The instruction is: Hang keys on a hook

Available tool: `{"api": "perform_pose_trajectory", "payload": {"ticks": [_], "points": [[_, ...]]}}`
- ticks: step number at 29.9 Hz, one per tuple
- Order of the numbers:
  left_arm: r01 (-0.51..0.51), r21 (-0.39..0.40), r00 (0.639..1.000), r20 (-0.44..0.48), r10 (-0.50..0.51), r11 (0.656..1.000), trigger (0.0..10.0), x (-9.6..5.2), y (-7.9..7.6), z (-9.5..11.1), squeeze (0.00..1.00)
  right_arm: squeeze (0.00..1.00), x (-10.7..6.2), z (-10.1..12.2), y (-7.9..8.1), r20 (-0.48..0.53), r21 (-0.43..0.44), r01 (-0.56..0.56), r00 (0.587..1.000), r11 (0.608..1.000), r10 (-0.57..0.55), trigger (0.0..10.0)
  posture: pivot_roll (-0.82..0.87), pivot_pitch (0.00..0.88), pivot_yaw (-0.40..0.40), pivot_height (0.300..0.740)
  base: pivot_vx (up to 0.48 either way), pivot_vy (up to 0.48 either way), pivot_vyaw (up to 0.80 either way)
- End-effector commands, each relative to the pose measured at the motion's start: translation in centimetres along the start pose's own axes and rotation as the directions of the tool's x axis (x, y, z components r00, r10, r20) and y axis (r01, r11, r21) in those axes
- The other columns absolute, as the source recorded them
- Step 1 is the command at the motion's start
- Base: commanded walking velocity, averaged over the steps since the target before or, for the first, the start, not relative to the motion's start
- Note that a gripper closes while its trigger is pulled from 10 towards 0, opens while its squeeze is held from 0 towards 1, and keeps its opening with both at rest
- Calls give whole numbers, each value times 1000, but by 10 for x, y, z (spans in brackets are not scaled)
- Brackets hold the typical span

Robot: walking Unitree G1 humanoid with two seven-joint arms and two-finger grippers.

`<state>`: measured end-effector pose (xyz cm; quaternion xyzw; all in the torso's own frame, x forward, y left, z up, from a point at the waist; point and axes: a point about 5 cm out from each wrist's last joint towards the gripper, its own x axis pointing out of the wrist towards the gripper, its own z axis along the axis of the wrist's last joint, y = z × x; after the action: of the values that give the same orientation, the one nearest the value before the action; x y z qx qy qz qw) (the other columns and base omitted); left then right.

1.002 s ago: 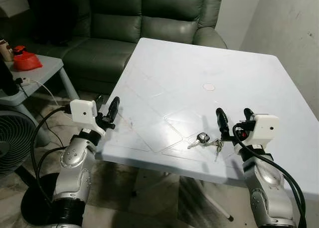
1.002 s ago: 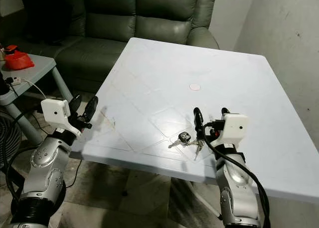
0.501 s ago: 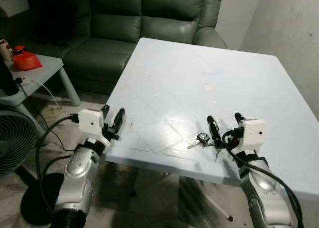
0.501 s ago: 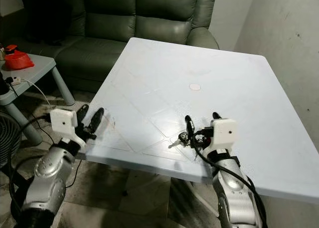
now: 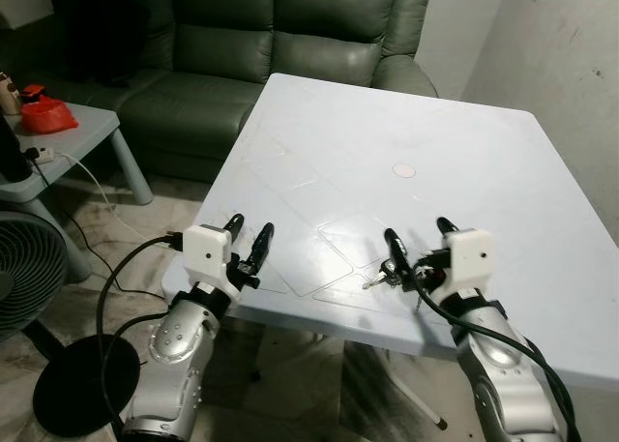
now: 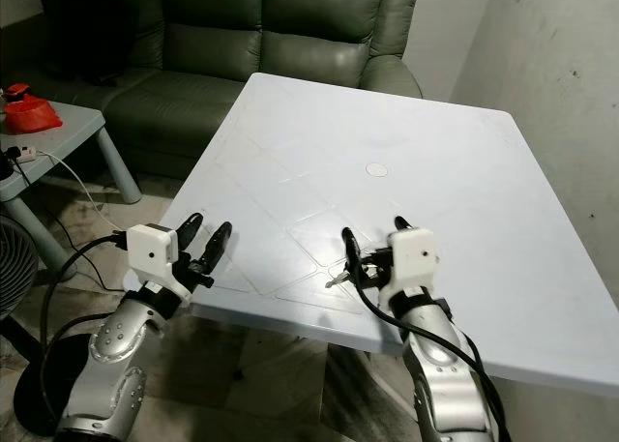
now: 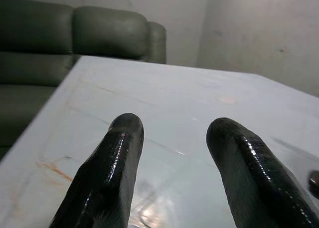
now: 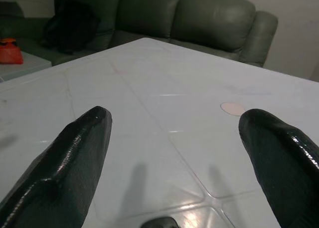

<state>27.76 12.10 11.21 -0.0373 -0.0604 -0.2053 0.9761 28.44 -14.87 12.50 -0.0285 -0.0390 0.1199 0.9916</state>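
My right gripper [image 5: 416, 250] has its two black fingers spread wide, hovering low over the near edge of the white table [image 5: 406, 123]. The keys [image 5: 391, 270] lie flat on the tabletop below the gripper, by the base of its left finger rather than centred. In the right wrist view a dark bit of the bunch [image 8: 158, 222] sits between and just short of my fingers, close in to the palm. The bunch stretches roughly crosswise to my reach, one silvery key pointing out to my left past the finger. So I judge the coming move as a small shift leftward and down, so that both fingers straddle the bunch before they close.

My left gripper [image 5: 249, 243] also has its fingers apart, resting over the table's near left edge, well away from the keys; the right is plainly the nearer hand.

Beyond the table stand a green sofa [image 5: 280, 36] and a grey wall [image 5: 551, 45]. I can make out no hook.
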Motion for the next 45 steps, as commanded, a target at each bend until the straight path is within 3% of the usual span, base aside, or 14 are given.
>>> {"api": "perform_pose_trajectory", "payload": {"ticks": [1, 20, 21, 25, 29, 32, 34, 35, 36, 38, 39, 40, 41, 45], "points": [[24, 12, 1000, -2, -24, 1000, 10000, 1, -6, 2, 0, 0, 2, -6, 0, -46, 15, 12, 999, 1000, -11, 10000, -106, 44, -78, 740, 0, 0, 0], [46, 20, 999, -25, -45, 999, 10000, -6, -18, 2, 0, 0, 3, -27, 14, -190, -18, 64, 980, 998, -66, 10000, -103, 98, -101, 740, 0, 0, 0], [49, 17, 998, -27, -49, 999, 10000, -6, -20, 2, 0, 0, 3, -28, 13, -194, -22, 67, 979, 998, -69, 9255, -103, 98, -101, 740, 0, 0, 0], [74, 8, 997, -32, -74, 997, 10000, -6, -26, 0, 0, 0, -1, -31, 9, -211, -29, 90, 973, 996, -94, 8510, -110, 101, -98, 740, 0, 0, 0], [87, 3, 996, -35, -87, 996, 10000, -7, -31, 0, 0, 0, -5, -34, 6, -225, -40, 102, 968, 994, -108, 5216, -115, 103, -96, 740, 0, 0, 0], [90, 2, 995, -35, -90, 996, 10000, -6, -32, 0, 0, 0, -7, -36, 6, -235, -50, 103, 966, 993, -112, 4784, -120, 104, -95, 740, 0, 0, 0], [91, 2, 995, -36, -91, 996, 10000, -6, -32, 1, 0, 0, -8, -38, 6, -242, -50, 108, 963, 993, -117, 4941, -119, 106, -94, 740, 0, 0, 0], [91, 3, 995, -36, -91, 996, 10000, -6, -32, 1, 0, 0, -8, -38, 6, -244, -51, 109, 962, 993, -118, 5804, -119, 106, -94, 740, 0, 0, 0], [90, 4, 995, -36, -90, 996, 10000, -6, -31, 1, 0, 0, -9, -39, 7, -247, -52, 107, 962, 993, -117, 4863, -118, 109, -94, 740, 0, 0, 0], [88, 5, 995, -36, -88, 996, 10000, -7, -31, 1, 0, 0, -9, -40, 7, -251, -50, 106, 961, 993, -115, 4902, -118, 109, -94, 740, 0, 0, 0], [85, 6, 996, -37, -85, 996, 10000, -7, -31, 1, 0, 0, -10, -40, 8, -255, -53, 102, 960, 993, -112, 7373, -118, 109, -94, 740, 0, 0, 0], [85, 6, 996, -37, -84, 996, 10000, -7, -30, 1, 0, 0, -10, -41, 9, -256, -54, 101, 960, 993, -112, 7373, -118, 109, -94, 740, 0, 0, 0], [82, 6, 996, -37, -82, 997, 10000, -7, -30, 1, 0, 0, -10, -41, 9, -259, -54, 99, 960, 994, -110, 9373, -113, 111, -95, 740, 0, 0, 0], [79, 7, 996, -38, -78, 997, 10000, -8, -30, 2, 0, 0, -9, -43, 12, -270, -51, 84, 958, 995, -95, 10000, -109, 113, -95, 740, 0, 0, 0]]}}
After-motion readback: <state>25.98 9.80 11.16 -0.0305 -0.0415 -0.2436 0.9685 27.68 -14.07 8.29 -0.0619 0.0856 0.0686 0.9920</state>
